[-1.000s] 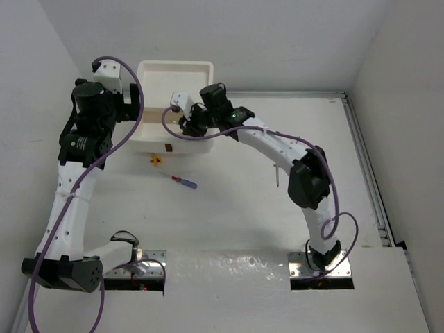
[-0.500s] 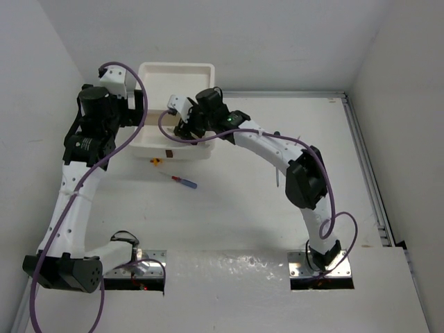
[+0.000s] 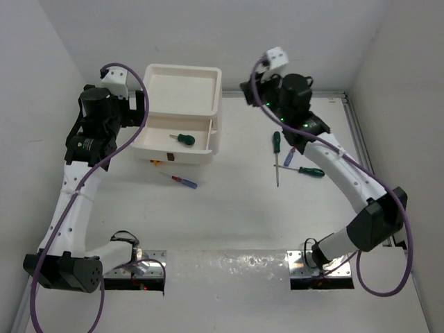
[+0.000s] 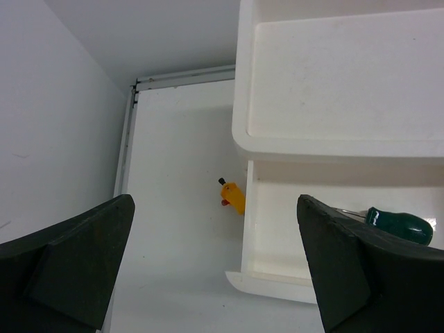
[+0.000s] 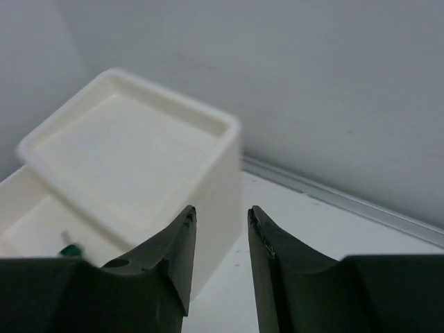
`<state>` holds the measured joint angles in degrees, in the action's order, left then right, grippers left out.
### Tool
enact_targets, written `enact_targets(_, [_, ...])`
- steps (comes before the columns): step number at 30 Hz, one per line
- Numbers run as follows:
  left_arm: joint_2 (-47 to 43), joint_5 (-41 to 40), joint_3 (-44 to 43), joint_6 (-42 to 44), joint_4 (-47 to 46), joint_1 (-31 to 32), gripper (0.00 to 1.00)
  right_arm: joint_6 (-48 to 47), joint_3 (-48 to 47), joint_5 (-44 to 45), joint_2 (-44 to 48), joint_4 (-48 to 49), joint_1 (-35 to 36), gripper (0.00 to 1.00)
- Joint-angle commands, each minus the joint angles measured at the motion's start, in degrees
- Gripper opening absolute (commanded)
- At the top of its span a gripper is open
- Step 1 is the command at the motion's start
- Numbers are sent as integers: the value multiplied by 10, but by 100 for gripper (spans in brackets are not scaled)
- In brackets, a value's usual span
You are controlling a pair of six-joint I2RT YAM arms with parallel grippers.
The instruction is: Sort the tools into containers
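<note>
- White plastic unit [image 3: 182, 90] stands toward the desk's far-left corner, with a recessed tray top. One drawer [image 3: 161, 143] stands open toward the near edge.
- Stubby dark green screwdriver [image 3: 184, 139] lies inside that drawer. In the left wrist view a finger cuts off one end.
- Yellow-orange tool [image 3: 156, 162] is half hidden at the unit's front, with the blue-and-red screwdriver [image 3: 184, 182] nearer.
- Long green screwdriver [image 3: 276, 141] and short green screwdriver [image 3: 310, 171] lie right of the unit. A bluish item between them is unclear.
- Left gripper [image 4: 215, 201] is spread wide and empty.
- Right gripper [image 5: 220, 216] shows a narrow gap, with nothing held.
</note>
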<state>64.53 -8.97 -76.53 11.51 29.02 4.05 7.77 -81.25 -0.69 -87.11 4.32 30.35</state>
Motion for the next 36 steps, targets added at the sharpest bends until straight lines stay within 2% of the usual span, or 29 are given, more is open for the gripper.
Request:
enact_targets(1, [-7,6,5,-3,-31,-7,100,97,53,38,-4,32,-60,36])
enact_targets(2, [-7,6,5,-3,-32,-7,100,87,62,54,-7,9,-79,38])
enact_targets(3, [-7,5,5,-3,-32,-7,100,82,63,65,-14,-5,-90,47])
enact_targets(4, [-8,3,6,-3,-31,-8,100,82,65,81,-37,-20,-104,51])
enact_targets(9, [-4,-6,8,4,-35,-8,100,80,23,105,-158,-132,-167,66])
enact_targets(10, [-3,-6,8,4,-35,-7,100,74,8,101,-204,-149,-170,68])
enact_targets(15, [-2,-3,11,3,-36,-7,100,57,-55,101,-304,-204,-172,70])
enact_targets(18, [-2,-3,12,4,-35,-7,100,57,-67,104,-344,-211,-173,65])
enact_targets(22, [-4,-3,15,5,-34,-7,100,64,-62,90,-365,-212,-173,48])
enact_targets(25, [-4,-2,15,5,-34,-7,100,66,-34,68,-354,-199,-173,25])
enact_targets(26, [-4,0,15,5,-34,-8,100,66,-25,58,-348,-184,-172,9])
enact_targets(27, [-4,4,15,4,-35,-8,100,66,-18,47,-341,-177,-172,3])
enact_targets(28, [-4,8,15,5,-35,-7,100,64,-11,35,-326,-168,-172,0])
enact_targets(33, [-7,41,15,13,-28,-7,100,43,52,-98,-253,-77,-167,0])
enact_targets(36, [-9,31,12,19,-25,-7,100,2,94,-162,-171,-23,-158,0])
